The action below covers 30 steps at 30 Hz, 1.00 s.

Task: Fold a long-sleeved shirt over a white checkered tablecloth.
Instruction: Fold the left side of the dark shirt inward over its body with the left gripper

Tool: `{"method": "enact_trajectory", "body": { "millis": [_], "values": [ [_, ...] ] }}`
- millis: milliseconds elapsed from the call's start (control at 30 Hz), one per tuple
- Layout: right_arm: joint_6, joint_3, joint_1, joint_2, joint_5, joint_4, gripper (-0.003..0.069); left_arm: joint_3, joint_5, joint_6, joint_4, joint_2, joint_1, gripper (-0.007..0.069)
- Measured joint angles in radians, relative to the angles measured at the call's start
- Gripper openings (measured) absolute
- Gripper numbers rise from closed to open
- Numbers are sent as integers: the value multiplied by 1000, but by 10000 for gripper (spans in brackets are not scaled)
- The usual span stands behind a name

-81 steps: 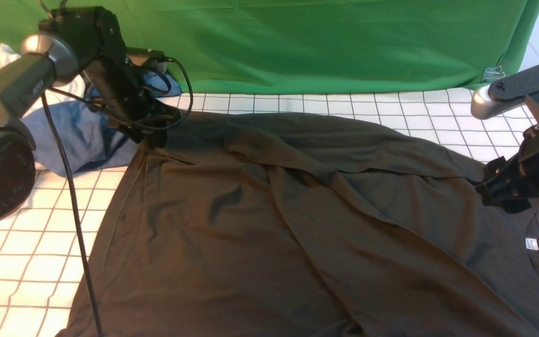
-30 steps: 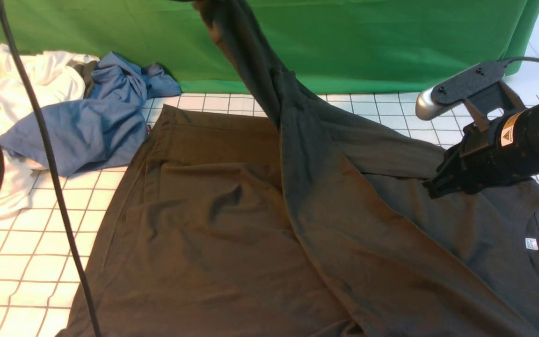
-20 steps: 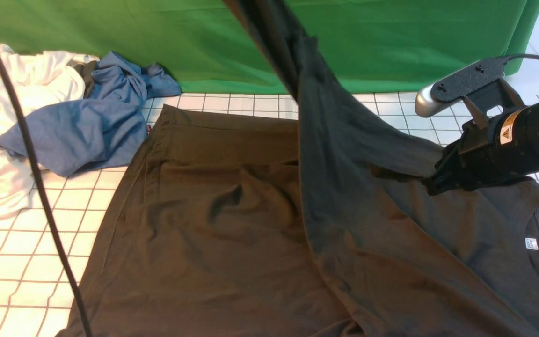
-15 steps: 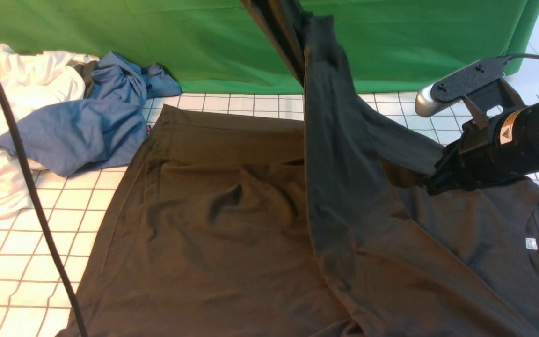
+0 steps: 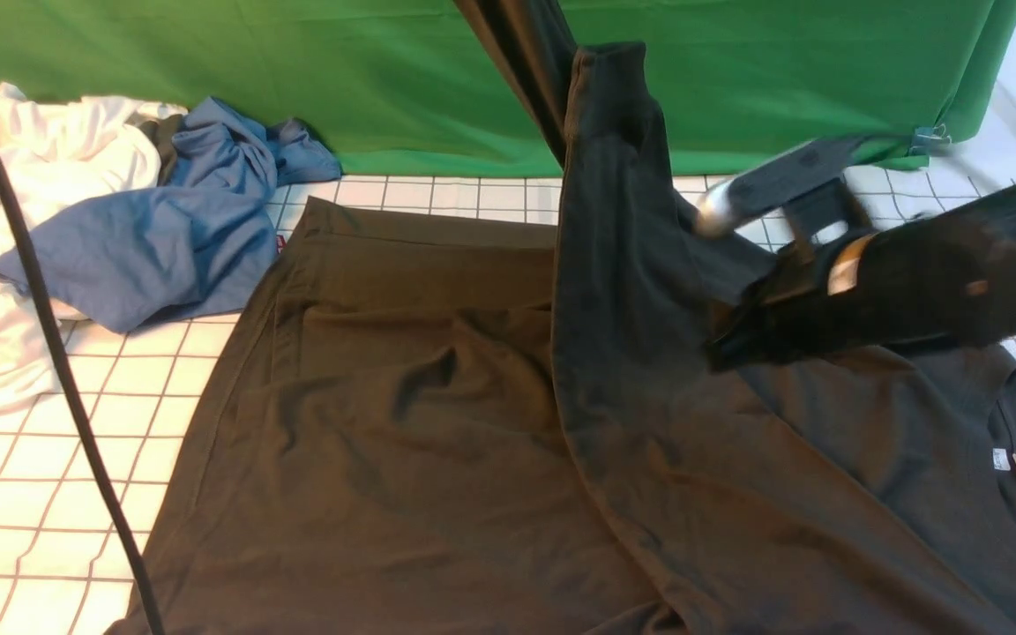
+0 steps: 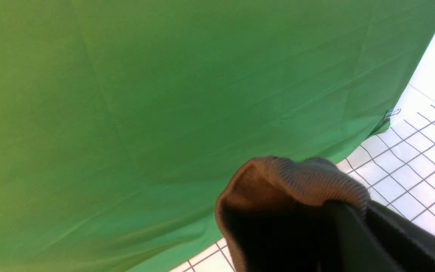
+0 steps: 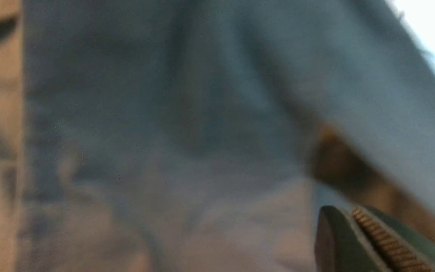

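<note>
Position of garment: the long-sleeved shirt (image 5: 402,441) lies spread on the white checkered tablecloth (image 5: 32,459). The left gripper (image 6: 338,215) sits high above the cloth, jaws pinching the ribbed cuff (image 6: 296,181); the sleeve (image 5: 614,220) hangs from it. The right gripper (image 5: 724,348), motion-blurred, reaches low onto the shirt beside the sleeve; its jaws are nearly closed.

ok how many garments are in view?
3: the long-sleeved shirt spread mid-table, a blue garment far left, a white garment beside it at the left edge. More may be hidden in that pile.
</note>
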Motion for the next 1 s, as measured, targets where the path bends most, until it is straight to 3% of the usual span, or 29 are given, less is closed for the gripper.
{"method": "enact_trajectory", "body": {
  "millis": [267,567,1000],
  "values": [
    [-5,-84,40,172,-4,4,88,-1,-3,2,-1,0,0,-31],
    [-8,-230,-63,281,-11,4,88,-1,-4,3,-3,0,0,-31],
    [-23,-244,-170,294,-18,4,92,-4,-4,3,-7,0,0,-31]
  ]
}}
